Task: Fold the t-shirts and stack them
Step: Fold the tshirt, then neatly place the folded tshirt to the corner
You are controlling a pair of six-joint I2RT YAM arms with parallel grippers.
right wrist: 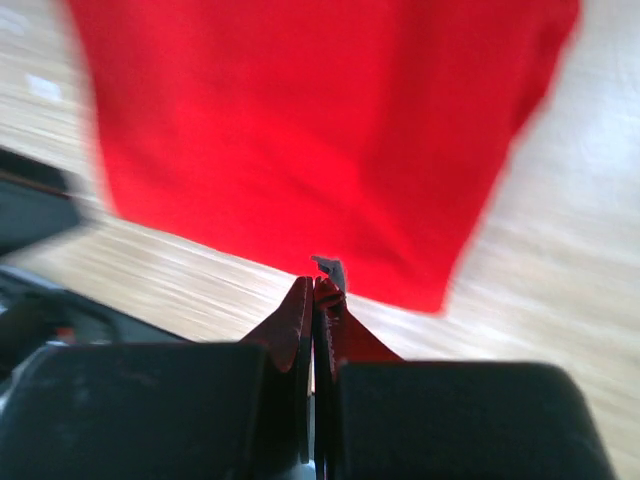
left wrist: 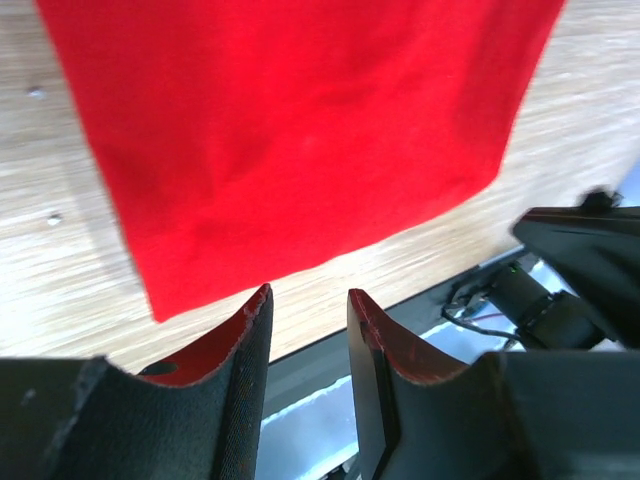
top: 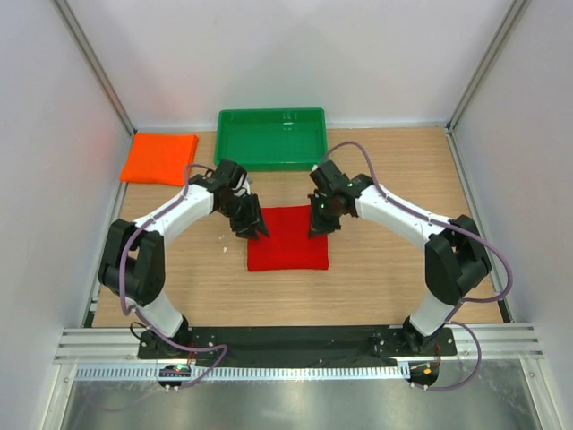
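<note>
The red t-shirt (top: 288, 244) lies folded into a flat rectangle on the middle of the counter (top: 385, 287), about midway between its left and right edges. The orange t-shirt (top: 159, 159) lies folded at the far left corner, well apart from the red one. A green tray (top: 271, 139) sits against the middle of the far edge.

The left arm (top: 170, 210) bends in from the left, and the left jaws hang over the red t-shirt's far left corner. They are released, with a clear gap between the two fingers (left wrist: 245, 345) and nothing in it. The left wrist view shows the red cloth lying beyond the tips.

The right arm (top: 403, 213) bends in from the right, with the right jaws over the far right corner. They are clenched, the fingers (right wrist: 296, 322) pressed flat together, and no cloth shows between them, though the right wrist view is blurred. Neither tip touches the cloth.
</note>
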